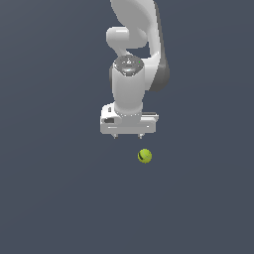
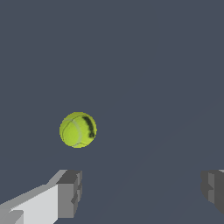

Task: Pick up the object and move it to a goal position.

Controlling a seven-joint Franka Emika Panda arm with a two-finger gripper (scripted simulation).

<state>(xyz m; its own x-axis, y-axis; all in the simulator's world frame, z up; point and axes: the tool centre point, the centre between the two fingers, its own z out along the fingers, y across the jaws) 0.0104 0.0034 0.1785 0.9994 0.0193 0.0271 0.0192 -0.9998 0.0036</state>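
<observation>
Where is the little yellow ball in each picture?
Exterior view: the ball lies on the dark floor just below the gripper, a bit toward the exterior view's right of its middle.
Wrist view: the ball sits ahead of the open gripper, nearer one finger than the other, touching neither.
Shared landmark: the ball's dark curved mark.

A plain dark slate-blue surface [image 1: 49,198] fills everything (evenly lit, featureless).
</observation>
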